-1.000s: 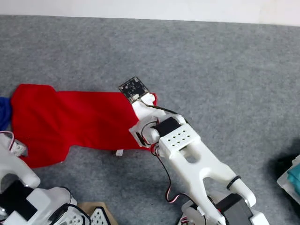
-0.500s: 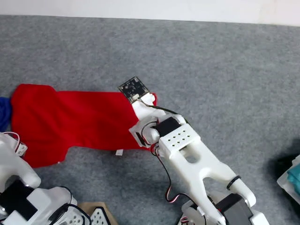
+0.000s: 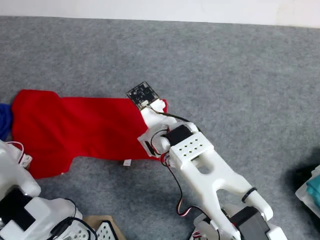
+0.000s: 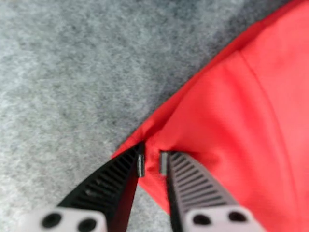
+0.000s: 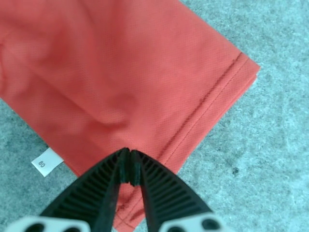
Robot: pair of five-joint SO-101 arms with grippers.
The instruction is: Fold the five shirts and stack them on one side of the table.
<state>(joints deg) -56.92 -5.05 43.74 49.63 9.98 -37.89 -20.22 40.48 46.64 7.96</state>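
Left tool pinches red shirt corner; right tool hovers shut above hem; grey carpeted table, white wall behind.

The left arm lowers its gripper and closes it on the corner of the red shirt. In the high view its white base housing and the dark block on it sit a touch farther left and nearer than a second ago, so less of the arm shows inside the left edge. Its wrist piece, with the thin red and white wires, slides slightly nearer too and sits lower against the near-left hem of the red shirt. The near edge of that left flap seems to pull in a little to the left with it. The shift is small and comes mostly in the second step.
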